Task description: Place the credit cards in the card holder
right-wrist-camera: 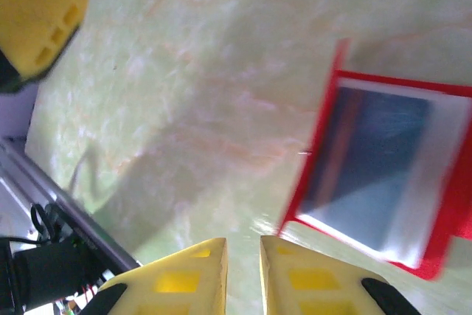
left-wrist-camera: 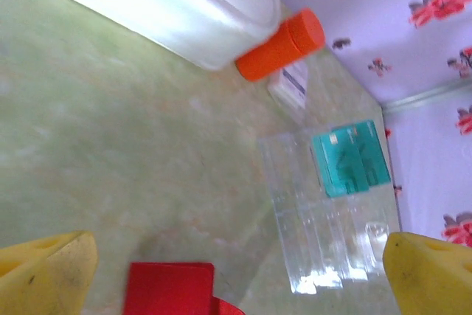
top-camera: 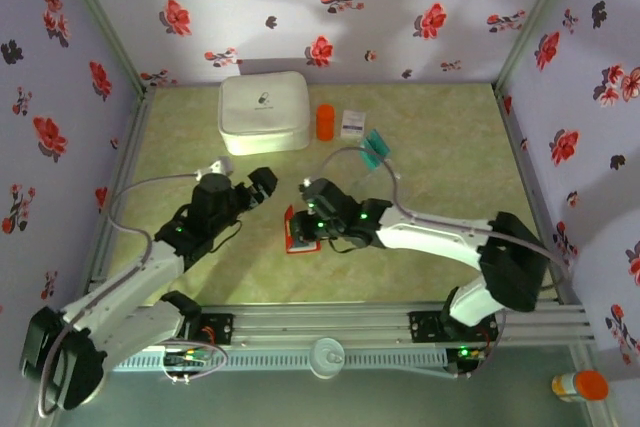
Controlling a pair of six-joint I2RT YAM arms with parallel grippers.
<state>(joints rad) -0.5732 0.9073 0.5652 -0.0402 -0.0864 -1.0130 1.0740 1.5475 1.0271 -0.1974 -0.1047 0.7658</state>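
Nearest, wallet (right-wrist-camera: 442,256) lying open on desk (right-wrist-camera: 184,108), pale inside up, with what looks like a blue card (right-wrist-camera: 369,167) resting in it. Just beside it, right end effector (right-wrist-camera: 243,245) all but closed, thin gap only, gripping nothing. To the left, left end effector (top-camera: 262,184) wide open, empty, apart from wallet. Farther back, clear pill organizer with teal lids. Judged done: one card likely in; no loose cards left on desk.
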